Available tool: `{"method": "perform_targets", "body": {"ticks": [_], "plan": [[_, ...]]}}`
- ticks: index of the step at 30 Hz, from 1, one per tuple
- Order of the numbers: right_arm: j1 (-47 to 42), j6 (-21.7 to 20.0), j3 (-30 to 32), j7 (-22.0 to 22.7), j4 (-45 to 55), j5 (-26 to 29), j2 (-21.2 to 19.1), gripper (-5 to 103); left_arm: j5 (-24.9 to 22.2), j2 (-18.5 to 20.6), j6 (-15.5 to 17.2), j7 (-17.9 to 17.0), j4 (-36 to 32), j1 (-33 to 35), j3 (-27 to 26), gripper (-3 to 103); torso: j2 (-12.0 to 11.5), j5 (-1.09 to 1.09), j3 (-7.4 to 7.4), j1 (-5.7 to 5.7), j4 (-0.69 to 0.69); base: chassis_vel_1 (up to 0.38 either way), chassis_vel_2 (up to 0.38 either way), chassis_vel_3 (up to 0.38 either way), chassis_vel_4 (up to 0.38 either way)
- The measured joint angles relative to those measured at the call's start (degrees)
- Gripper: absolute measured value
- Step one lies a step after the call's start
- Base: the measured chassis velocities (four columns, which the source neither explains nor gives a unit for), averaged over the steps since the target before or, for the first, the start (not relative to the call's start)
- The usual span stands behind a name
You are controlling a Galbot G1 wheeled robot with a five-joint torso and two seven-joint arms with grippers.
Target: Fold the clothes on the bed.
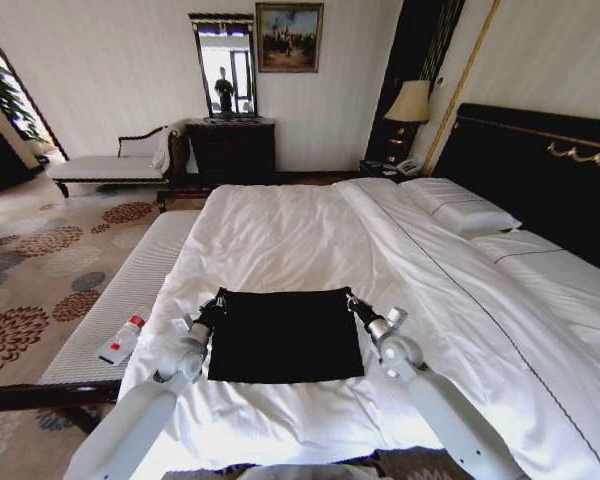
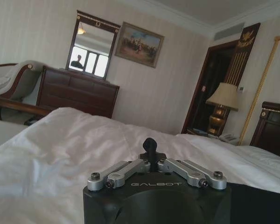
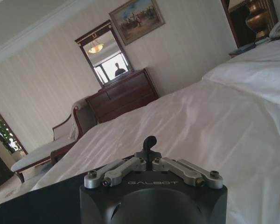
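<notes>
Off to the left of your left claw, a small white bottle with a red cap (image 1: pixel 122 340) lies on the narrow white-cushioned bench (image 1: pixel 120 300). Well ahead of both claws, against the far wall, you have a dark wood dresser (image 1: pixel 231 150) with a mirror (image 1: pixel 223 68) above it and a framed painting (image 1: pixel 289 37) just beside the mirror. Left of the dresser stands a white chaise (image 1: pixel 110 165). Ahead and right of your right claw, a lamp (image 1: pixel 410 105) and a telephone (image 1: pixel 410 166) sit on a nightstand.

Hotel-style bedroom: white bed (image 1: pixel 310 240) ahead of the grippers, dark headboard (image 1: pixel 540 160), lamp (image 1: pixel 410 105), dresser (image 1: pixel 232 150) with mirror (image 1: pixel 223 65), painting (image 1: pixel 289 37), patterned carpet (image 1: pixel 30 270).
</notes>
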Motion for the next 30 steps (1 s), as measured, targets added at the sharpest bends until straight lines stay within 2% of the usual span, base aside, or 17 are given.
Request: {"method": "perform_targets", "body": {"ticks": [2,5,17,19,21,23,24,27,30], "plan": [[-0.10,0.00,0.27,0.40,1.02,-0.12,-0.32,1,-0.09,0.66,-0.02,-0.36,-1.26,0.42,-0.50,1,0.00,-0.01,0.00,0.00,0.00,0.000,0.000,0.000,0.000],[-0.98,-0.19,2.38,2.45,6.27,0.70,-1.80,1,-0.73,4.07,-0.12,-1.09,-7.62,3.52,-4.74,1,0.00,0.00,0.00,0.00,0.00,0.000,0.000,0.000,0.000],[-3.38,-1.31,6.03,4.57,14.98,2.94,-3.45,1,-3.45,7.99,0.50,-3.50,-16.98,7.84,-11.88,1,0.00,0.00,0.00,0.00,0.01,0.000,0.000,0.000,0.000],[-5.38,-2.21,7.83,5.40,17.82,3.53,-3.60,1,-3.71,8.08,0.71,-3.94,-19.26,10.46,-13.76,1,0.00,0.00,0.00,0.00,0.01,0.000,0.000,0.000,0.000],[-8.80,-2.96,9.31,6.05,20.41,2.91,-3.59,1,-2.01,7.06,0.53,-3.98,-20.56,14.47,-15.47,1,0.00,0.00,0.00,0.00,-0.01,0.000,0.000,0.000,0.000],[-9.67,-3.03,9.54,6.09,20.92,2.56,-3.50,1,-1.59,6.67,0.47,-3.96,-20.78,15.38,-15.80,1,0.00,-0.01,0.00,0.00,-0.01,0.000,0.000,0.000,0.000],[-13.98,-3.33,10.40,6.19,23.38,0.77,-2.68,1,0.69,3.99,-0.02,-3.70,-22.04,19.63,-17.62,1,0.00,0.00,0.00,0.00,-0.02,0.000,0.000,0.000,0.000],[-16.78,-3.81,11.11,6.84,25.35,-0.08,-1.94,1,2.58,1.74,-0.27,-3.31,-23.50,23.31,-18.90,1,0.00,-0.01,-0.01,-0.01,-0.01,0.000,0.000,0.000,0.000],[-23.06,-5.70,12.63,9.67,29.59,-2.12,0.30,1,7.94,-2.83,-1.20,-2.03,-27.25,32.38,-20.92,1,0.00,-0.01,-0.01,-0.01,0.01,0.000,0.000,0.000,0.000]]}}
